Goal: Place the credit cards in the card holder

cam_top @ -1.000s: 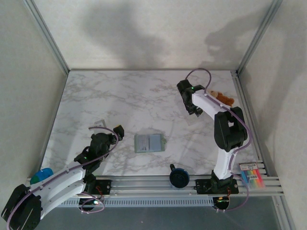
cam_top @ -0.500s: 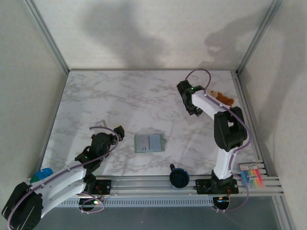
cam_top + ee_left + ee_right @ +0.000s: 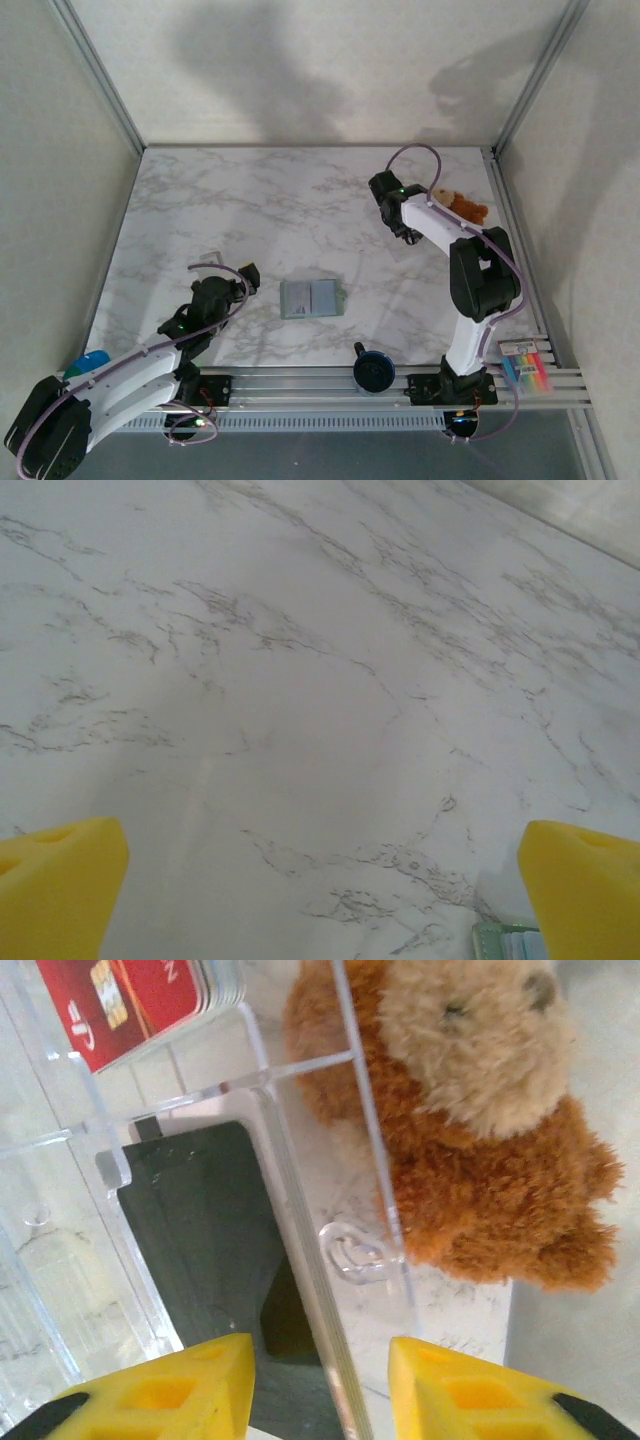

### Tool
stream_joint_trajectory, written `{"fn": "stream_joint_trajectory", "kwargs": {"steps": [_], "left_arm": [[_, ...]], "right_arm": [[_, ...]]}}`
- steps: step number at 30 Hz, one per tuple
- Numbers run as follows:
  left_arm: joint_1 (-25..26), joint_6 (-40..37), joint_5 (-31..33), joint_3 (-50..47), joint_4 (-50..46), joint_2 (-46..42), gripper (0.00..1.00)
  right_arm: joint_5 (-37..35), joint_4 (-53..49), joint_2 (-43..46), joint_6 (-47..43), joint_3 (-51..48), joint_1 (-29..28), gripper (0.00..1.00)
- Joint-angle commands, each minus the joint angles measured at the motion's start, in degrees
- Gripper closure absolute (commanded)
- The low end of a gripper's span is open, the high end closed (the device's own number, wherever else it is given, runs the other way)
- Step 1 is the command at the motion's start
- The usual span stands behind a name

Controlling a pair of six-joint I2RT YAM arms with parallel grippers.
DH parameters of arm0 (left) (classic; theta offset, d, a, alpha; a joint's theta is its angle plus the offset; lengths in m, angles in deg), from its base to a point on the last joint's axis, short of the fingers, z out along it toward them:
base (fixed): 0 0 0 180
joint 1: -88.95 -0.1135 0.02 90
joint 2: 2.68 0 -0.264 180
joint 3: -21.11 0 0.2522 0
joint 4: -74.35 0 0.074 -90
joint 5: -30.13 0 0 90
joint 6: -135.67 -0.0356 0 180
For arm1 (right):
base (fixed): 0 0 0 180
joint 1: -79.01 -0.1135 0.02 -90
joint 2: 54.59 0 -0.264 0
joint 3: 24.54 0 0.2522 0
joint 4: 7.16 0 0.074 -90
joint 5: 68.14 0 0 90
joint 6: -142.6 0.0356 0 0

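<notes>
Two stacks of credit cards show, one red-faced and one black-faced, along with one card holder (image 3: 313, 298), one brown plush toy (image 3: 470, 1130) and two grippers.

The left gripper (image 3: 320, 885) hangs over the marble table (image 3: 300, 660) with its yellow fingers (image 3: 60, 880) spread wide, one at each lower corner of the left wrist view, and nothing between them. A corner of the card holder peeks in at the bottom of that view, just inside the finger on the right-hand side. From above, the holder lies flat and opened on the table, near the left gripper's tips and off to their right, and well apart from the right arm's wrist. Whether a card sits in it cannot be told.

The right gripper (image 3: 320, 1385) has its yellow fingers (image 3: 160, 1395) drawn to a narrow gap, not clamped on anything. The pale layered edge of the black-faced card stack in a clear plastic stand (image 3: 300, 1260) runs through the gap; whether either pad touches it cannot be told. The red-faced stack stands ahead of the tips and off to the left-hand finger's side, behind the clear walls, with white marks and a gold chip on its face. The black-faced stack (image 3: 195, 1225) lies just ahead of that same finger. The plush toy sits ahead of the other finger, just beside the stand's wall.

One black round object (image 3: 373, 368) rests at the near edge of the table, between the arm bases.
</notes>
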Motion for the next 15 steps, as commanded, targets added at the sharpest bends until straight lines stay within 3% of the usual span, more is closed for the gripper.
{"fn": "stream_joint_trajectory", "kwargs": {"steps": [1,5,10,15], "left_arm": [[-0.5,-0.5,0.7,1.8,0.9,0.5,0.0],[-0.5,-0.4,0.7,1.6,0.8,0.1,0.0],[-0.5,-0.3,0.7,1.7,0.6,0.2,0.0],[-0.5,-0.4,0.6,1.7,0.8,0.4,0.0]], "right_arm": [[-1.9,0.9,0.8,0.0,-0.4,-0.3,0.63],[-3.0,0.1,-0.3,-0.2,0.0,-0.4,0.64],[-0.8,-1.0,-1.6,-0.5,0.4,-0.4,0.51],[-1.0,-1.2,-3.6,-0.6,0.8,-0.4,0.5]]}}
